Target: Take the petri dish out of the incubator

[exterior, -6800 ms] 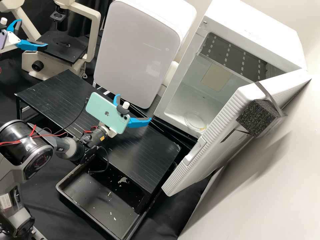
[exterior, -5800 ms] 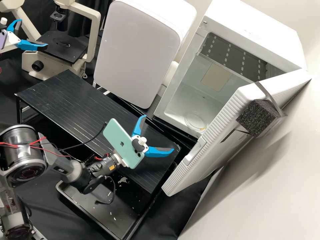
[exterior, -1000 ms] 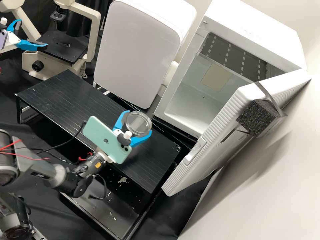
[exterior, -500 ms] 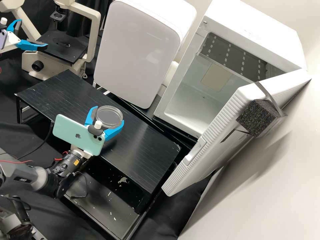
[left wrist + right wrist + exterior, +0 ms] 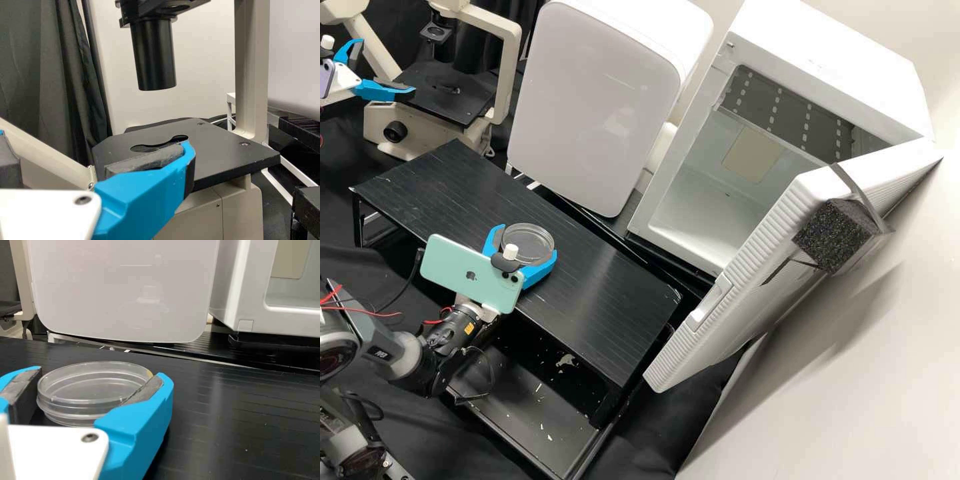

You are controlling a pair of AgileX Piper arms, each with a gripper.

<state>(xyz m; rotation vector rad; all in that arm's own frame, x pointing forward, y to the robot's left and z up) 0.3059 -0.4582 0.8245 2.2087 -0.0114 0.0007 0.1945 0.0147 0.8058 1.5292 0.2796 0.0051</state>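
Over the black stand (image 5: 600, 293) is my right gripper (image 5: 527, 241) in the high view, shut on the clear round petri dish (image 5: 528, 245). In the right wrist view the dish (image 5: 82, 400) lies level between the two pads of my right gripper (image 5: 100, 374), low at the stand's top; whether it touches the top I cannot tell. The white incubator (image 5: 680, 153) is at the right, its door (image 5: 747, 287) swung open. Beside the microscope, at the upper left, my left gripper (image 5: 387, 68) is open; the left wrist view also has this gripper (image 5: 95, 145), nothing between its fingers.
A closed white appliance (image 5: 593, 107) stands behind the black stand, left of the incubator. The microscope stage (image 5: 220, 145) is near the left gripper. A black tray (image 5: 527, 413) lies in front of and below the stand. Black foam (image 5: 833, 237) is strapped to the incubator door.
The dish, earlier inside the incubator, is now over the stand in my right gripper. Over the last second they moved left, lately slightly down. My left gripper has stayed still.
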